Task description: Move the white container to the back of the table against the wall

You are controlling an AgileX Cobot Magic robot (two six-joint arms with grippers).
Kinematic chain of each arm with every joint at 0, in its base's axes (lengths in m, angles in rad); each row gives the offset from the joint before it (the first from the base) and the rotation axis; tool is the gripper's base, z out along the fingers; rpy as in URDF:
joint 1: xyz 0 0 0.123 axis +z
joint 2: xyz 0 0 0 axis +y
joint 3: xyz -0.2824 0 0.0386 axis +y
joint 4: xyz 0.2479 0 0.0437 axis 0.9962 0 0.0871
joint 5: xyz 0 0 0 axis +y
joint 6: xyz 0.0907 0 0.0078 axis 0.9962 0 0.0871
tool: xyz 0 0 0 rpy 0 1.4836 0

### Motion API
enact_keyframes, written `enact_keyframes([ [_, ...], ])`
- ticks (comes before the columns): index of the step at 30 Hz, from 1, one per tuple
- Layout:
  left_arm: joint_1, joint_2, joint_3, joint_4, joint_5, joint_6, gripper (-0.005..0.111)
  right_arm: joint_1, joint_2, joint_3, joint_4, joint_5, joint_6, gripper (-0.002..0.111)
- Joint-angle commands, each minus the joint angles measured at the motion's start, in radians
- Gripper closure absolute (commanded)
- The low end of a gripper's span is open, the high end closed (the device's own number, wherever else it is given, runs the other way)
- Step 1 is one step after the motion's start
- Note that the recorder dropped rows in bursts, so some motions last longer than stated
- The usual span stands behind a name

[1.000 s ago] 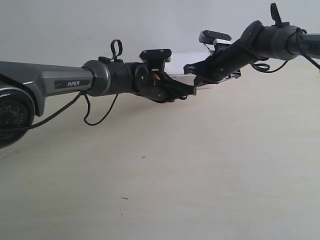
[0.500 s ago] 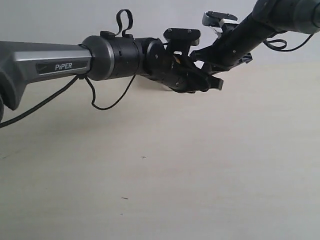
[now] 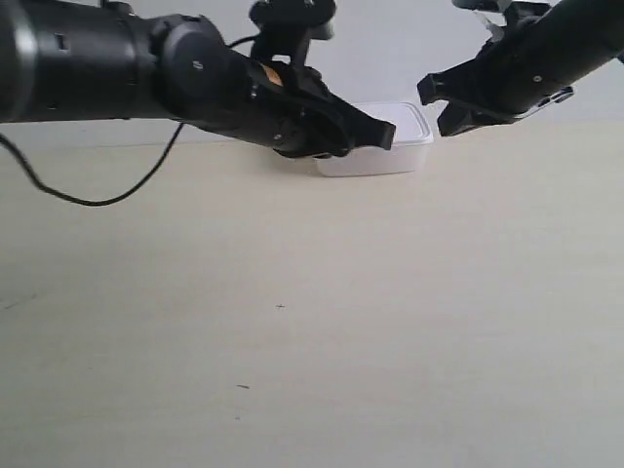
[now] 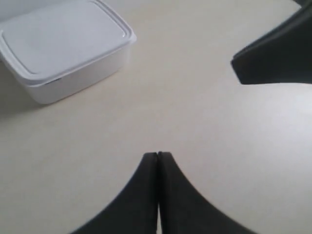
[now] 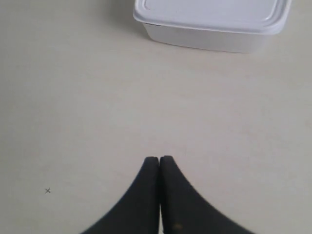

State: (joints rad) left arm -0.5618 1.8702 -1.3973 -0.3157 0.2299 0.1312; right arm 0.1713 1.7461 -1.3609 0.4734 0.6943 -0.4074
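Note:
The white container (image 3: 390,148) stands lidded at the back of the table (image 3: 409,331), right by the wall (image 3: 390,49). It also shows in the left wrist view, as the container (image 4: 63,46), and in the right wrist view, as the container (image 5: 212,22). The left gripper (image 4: 157,155) is shut on nothing and hangs above bare table, apart from the box. The right gripper (image 5: 159,158) is also shut and empty, well short of the box. In the exterior view the gripper (image 3: 383,135) of the arm at the view's left partly covers the box's left end. The other gripper (image 3: 439,105) hovers at its right.
The other arm's dark finger (image 4: 275,53) crosses a corner of the left wrist view. A black cable (image 3: 97,200) loops under the arm at the exterior view's left. Tiny dark specks (image 3: 280,306) mark the cream tabletop.
Both arms have risen and drawn away from the container. It was hidden between their grippers a second ago and now stands mostly uncovered by the wall.

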Motion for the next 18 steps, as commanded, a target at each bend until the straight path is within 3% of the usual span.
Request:
enact_keyframes([
  [1,0.004,-0.212,0.182,-0.01,-0.079,0.005,0.107,-0.005,-0.206,0.168,0.017,-0.061,-0.01,0.108],
  [7,0.004,-0.532,0.444,-0.016,-0.195,0.001,0.107,-0.005,-0.513,0.399,0.111,-0.156,-0.015,0.108],
  [18,0.004,-1.023,0.862,-0.019,-0.317,-0.062,0.107,-0.005,-0.992,0.705,0.12,-0.16,-0.015,0.108],
])
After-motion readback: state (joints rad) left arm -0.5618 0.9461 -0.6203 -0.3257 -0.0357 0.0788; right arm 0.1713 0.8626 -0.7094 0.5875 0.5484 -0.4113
